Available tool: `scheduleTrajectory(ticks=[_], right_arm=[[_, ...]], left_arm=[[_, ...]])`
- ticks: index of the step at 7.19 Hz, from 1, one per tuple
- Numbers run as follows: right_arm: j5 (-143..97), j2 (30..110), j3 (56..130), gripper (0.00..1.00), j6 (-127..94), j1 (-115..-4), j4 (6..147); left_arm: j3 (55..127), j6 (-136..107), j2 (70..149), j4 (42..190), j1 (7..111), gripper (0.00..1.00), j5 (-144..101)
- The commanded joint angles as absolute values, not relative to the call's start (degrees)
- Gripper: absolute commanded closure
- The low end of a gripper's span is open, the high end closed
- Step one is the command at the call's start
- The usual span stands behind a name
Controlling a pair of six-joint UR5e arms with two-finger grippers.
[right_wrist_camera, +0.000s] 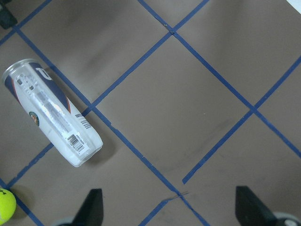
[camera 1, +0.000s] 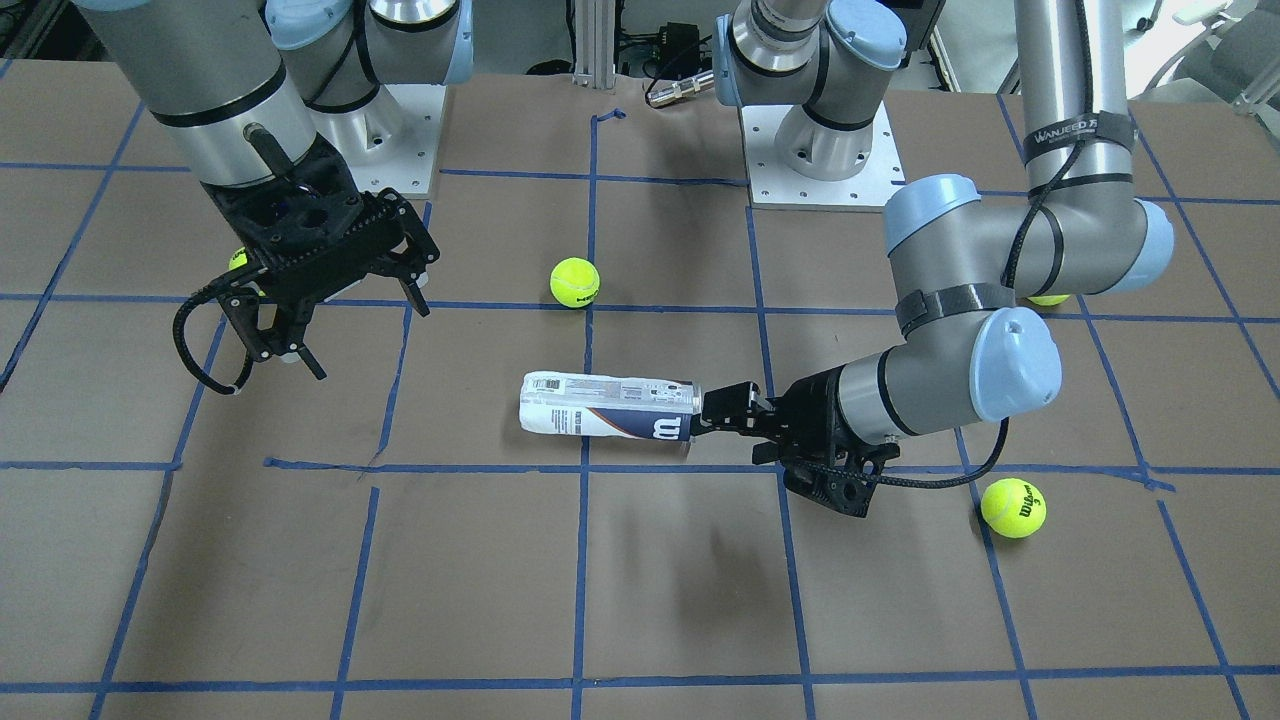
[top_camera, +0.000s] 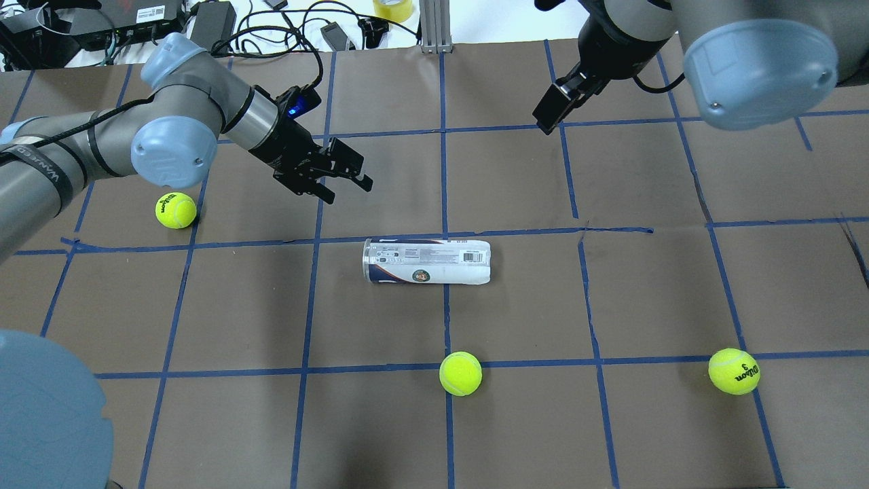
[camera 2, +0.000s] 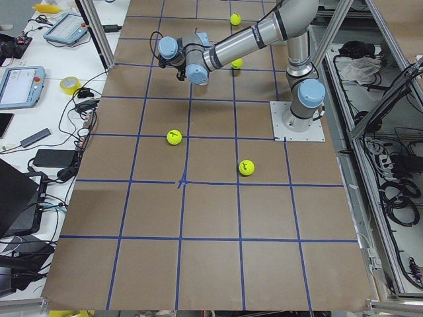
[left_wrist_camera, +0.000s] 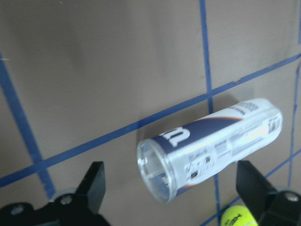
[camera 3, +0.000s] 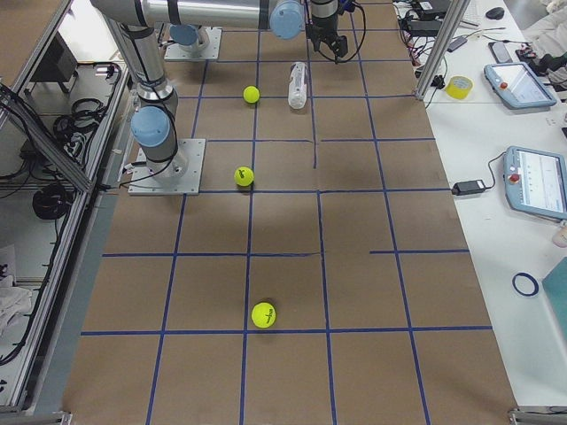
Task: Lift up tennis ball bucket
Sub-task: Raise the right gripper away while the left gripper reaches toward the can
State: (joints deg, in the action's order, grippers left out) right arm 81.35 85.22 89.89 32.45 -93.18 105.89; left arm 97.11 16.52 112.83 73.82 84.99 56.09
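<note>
My tennis ball bucket (top_camera: 428, 261) lies sideways mid-table (top_camera: 645, 299), on brown paper gridded with blue tape (top_camera: 529, 231). My left gripper (top_camera: 349, 190) hovers near its open end, fingers spread; my right gripper (camera 1: 372, 342) is wide too. Cables (top_camera: 271, 27) clutter the far edge.

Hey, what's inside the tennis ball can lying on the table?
In the left wrist view the tennis ball bucket shows its clear end, with no ball visible just behind it. Its label covers the rest, so deeper in cannot be seen.
</note>
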Motion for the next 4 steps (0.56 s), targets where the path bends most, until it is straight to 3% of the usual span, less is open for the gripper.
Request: scheduleTrajectory(ticks=[1,4], right_arm=[[84.52,87.43,90.35,0.00,25.07,-93.08,101.98],[89.11,90.00,90.53,0.00,12.59,-93.08,95.29]], left_arm=[[98.51,15.90,114.60,75.66,85.08,0.00,53.80],[105.45,18.44,114.61,75.76,85.25,0.00,50.36]])
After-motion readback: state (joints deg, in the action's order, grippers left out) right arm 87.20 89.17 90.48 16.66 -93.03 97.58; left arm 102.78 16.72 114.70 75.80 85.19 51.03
